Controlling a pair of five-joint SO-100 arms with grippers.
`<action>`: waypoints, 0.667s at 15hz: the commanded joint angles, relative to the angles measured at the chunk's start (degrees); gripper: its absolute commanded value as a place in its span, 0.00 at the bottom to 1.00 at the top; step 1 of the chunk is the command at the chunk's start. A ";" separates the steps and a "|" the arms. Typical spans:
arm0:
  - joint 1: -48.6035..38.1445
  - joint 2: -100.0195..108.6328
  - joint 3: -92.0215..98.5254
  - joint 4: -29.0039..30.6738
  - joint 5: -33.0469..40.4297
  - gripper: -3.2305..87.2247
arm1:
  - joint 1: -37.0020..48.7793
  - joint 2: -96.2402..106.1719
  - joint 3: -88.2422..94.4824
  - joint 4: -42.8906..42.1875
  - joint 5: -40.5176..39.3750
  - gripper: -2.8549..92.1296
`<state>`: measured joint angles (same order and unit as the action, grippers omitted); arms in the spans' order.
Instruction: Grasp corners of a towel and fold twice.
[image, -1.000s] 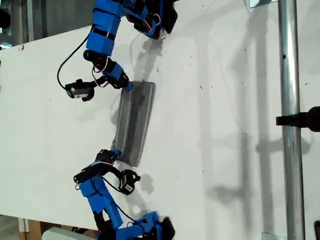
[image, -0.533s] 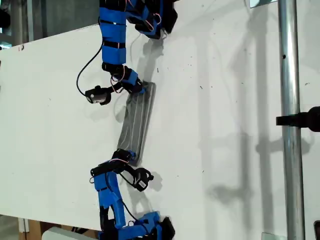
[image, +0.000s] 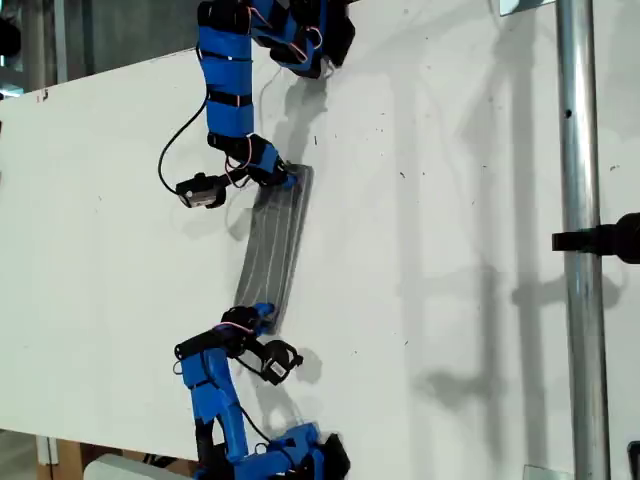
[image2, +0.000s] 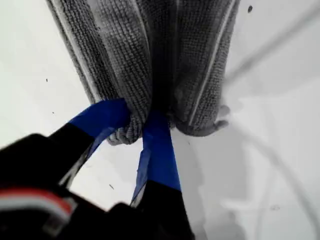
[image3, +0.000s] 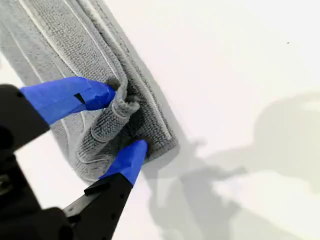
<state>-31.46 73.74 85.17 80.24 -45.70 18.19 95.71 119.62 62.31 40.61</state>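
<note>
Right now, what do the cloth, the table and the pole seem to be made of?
The towel looks like soft grey looped fabric, perhaps microfibre or terry: a nubby weave with thin pale stripes. The table is a smooth matte white board, maybe laminate, lightly speckled. The pole appears to be bare metal, with a shiny silver sheen.

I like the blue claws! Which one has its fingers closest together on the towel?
My first gripper: its jaws nearly meet on the towel. My second gripper has jaws standing wider, around a bunched fold.

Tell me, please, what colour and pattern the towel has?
Grey with thin pale stripes; the towel shows best in the first wrist view.
</note>
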 joint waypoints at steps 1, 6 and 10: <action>-1.49 12.39 -3.25 8.09 -0.53 0.20 | 1.05 11.51 -0.18 7.21 0.79 0.35; 1.32 36.74 8.35 12.48 -4.66 0.16 | -0.44 42.10 9.67 23.47 13.62 0.37; 14.94 59.15 37.35 0.18 -12.92 0.10 | -10.55 63.98 27.69 19.69 36.47 0.38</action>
<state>-22.15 123.75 114.26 85.43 -55.20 10.72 150.73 143.53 83.41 71.28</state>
